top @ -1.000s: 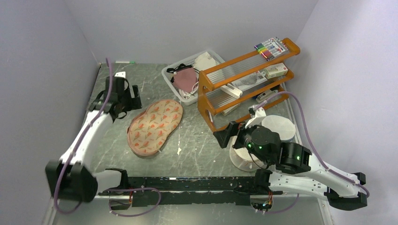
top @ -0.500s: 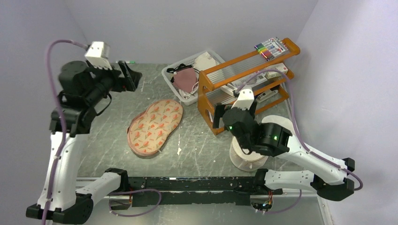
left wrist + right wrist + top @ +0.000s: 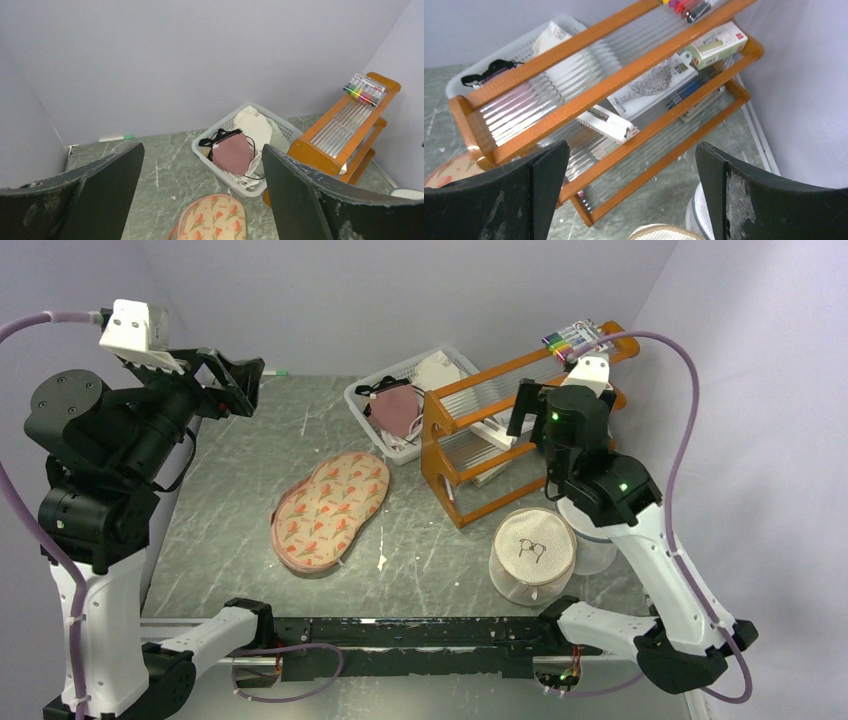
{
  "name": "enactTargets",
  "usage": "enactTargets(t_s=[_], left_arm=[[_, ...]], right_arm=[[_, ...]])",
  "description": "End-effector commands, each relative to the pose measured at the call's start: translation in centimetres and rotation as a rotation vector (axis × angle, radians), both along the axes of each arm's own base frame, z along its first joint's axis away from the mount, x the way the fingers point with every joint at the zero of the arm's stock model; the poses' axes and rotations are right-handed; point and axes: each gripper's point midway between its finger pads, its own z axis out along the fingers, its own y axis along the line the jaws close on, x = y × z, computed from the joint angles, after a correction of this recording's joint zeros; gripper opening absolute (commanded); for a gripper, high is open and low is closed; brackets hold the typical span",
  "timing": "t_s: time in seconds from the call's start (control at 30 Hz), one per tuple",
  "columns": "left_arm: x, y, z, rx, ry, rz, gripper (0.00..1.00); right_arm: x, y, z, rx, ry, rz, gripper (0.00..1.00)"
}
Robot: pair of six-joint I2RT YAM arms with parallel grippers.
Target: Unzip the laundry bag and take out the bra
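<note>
A flat peach pouch with red-orange flowers lies on the table left of centre; its top end shows in the left wrist view (image 3: 216, 220). A dusty pink thing with dark straps lies in the white basket (image 3: 360, 412), also seen from the left wrist (image 3: 232, 152). My left gripper (image 3: 232, 388) hangs high over the back left of the table, open and empty (image 3: 202, 147). My right gripper (image 3: 530, 410) is raised in front of the orange rack, open and empty (image 3: 632, 145).
An orange three-shelf rack (image 3: 520, 420) with markers, boxes and pens stands right of the basket. The laundry bag, a white mesh drum (image 3: 533, 555) with a small black logo, sits at the front right, a second drum (image 3: 595, 545) behind it. A marker (image 3: 268, 372) lies at the back wall.
Both arms have risen from low folded poses to tall upright ones. The left gripper went up and back-left, the right up toward the rack, uncovering the mesh drum. Both stayed open.
</note>
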Motion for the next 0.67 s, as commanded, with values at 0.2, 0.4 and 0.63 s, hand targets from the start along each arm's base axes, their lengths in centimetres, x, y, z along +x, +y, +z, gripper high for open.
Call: enactTargets(t_s=[0.2,0.4,0.63], left_arm=[[-2.0,0.9,1.2,0.032,-0.063,0.047,0.99],[-1.6,1.0,0.4,0.046,-0.049,0.057,0.99],[-1.3,1.4,-0.2,0.020,-0.077,0.090,0.99]], right_arm=[[-3.8,-2.0,5.6,0.085,-0.208,0.066,1.00],[-3.5,-2.2,5.4,0.074,-0.198,0.045,1.00],[-3.0,-1.7,4.7,0.060,-0.157,0.055,1.00]])
